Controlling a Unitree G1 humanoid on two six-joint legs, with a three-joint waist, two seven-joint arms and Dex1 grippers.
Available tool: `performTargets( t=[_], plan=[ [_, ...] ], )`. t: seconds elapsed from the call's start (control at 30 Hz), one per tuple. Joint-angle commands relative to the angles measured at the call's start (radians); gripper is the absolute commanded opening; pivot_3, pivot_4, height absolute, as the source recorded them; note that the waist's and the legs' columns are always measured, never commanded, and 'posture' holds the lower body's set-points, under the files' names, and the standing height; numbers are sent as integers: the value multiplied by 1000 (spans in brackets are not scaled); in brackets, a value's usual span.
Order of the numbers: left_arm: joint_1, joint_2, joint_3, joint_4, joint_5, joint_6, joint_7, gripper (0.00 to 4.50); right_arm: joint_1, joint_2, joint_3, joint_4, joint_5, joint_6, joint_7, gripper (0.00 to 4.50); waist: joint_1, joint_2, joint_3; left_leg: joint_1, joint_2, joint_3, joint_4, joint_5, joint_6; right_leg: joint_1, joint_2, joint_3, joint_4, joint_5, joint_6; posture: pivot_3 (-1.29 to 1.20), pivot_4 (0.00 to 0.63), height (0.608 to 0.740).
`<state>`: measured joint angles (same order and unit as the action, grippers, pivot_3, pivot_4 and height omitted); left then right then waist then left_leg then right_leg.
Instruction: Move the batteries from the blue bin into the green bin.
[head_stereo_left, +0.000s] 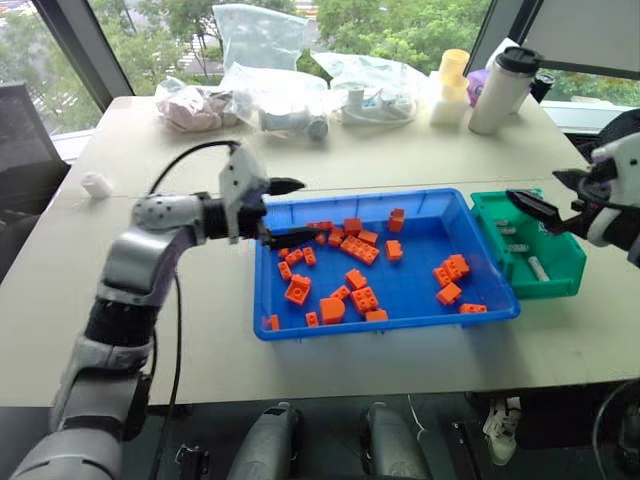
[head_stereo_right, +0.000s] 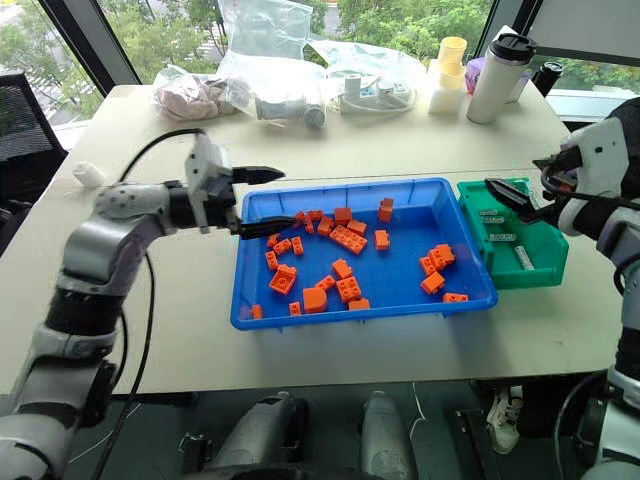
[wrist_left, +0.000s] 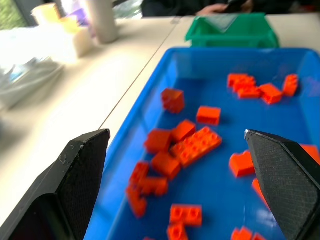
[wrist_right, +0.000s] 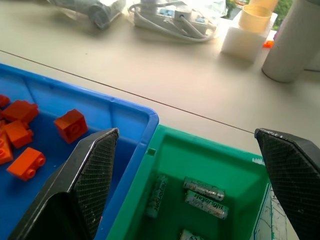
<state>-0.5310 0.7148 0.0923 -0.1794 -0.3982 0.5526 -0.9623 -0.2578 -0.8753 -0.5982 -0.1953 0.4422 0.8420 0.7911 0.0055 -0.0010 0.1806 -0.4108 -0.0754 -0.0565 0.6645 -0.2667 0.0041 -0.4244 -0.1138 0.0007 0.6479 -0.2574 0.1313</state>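
Our right claw (head_stereo_left: 560, 200) hangs spread wide and empty just over the green bin (head_stereo_left: 558, 272), which stands touching the right end of the blue bin (head_stereo_left: 300, 330) on the worktop (head_stereo_left: 400, 160). In the right wrist view we see the batteries (wrist_right: 202, 189) lying on the floor of the green bin, at least four of them, close to each other.

Our left claw (head_stereo_left: 285, 212) is also spread and holds nothing. It hovers at the far left corner of the blue bin, over a group of orange bricks (head_stereo_left: 356, 247). In the blue bin we can find only such bricks, scattered from the left end to the right; no silver cylinder shows between them, though one could hide under a brick.

So we judge that the moving is nearly or fully done, and the step in hand is a check for a last battery. To do this well we should look along the walls and under the brick piles before we reach. If one is found, we should come down with the claw across its length, not along it, because a round cylinder rolls away easily. The claw should stay open until both fingers are beside the battery, and nearby bricks should not be pinched together with it.
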Motion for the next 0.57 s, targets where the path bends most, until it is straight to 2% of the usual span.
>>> performTargets(
  t=[0.03,0.23,0.37,0.57],
  plan=[
    [52,38,116,-135,-54,85,74,4500,47,9,-125,-105,103,19,19,4460,4,0,0,0,0,0,0,-1,1,1,0,0,0,0,0,0,150,740],
    [185,4,231,-268,-85,175,247,4500,97,119,-171,-192,219,16,-46,4460,7,0,0,5,0,-2,2,-3,5,9,0,-1,-2,0,-1,0,150,740],
    [356,-148,289,-353,-28,156,456,4500,123,268,-177,-196,248,-82,-125,4460,6,0,-1,5,0,-2,1,-3,5,8,-1,0,-3,0,-1,0,150,740],
    [387,-192,309,-311,-17,109,530,4500,153,297,-170,-183,272,-151,-157,4460,10,0,-1,3,-1,-2,1,-2,3,5,-1,0,-1,1,-1,0,150,740]
  ],
)
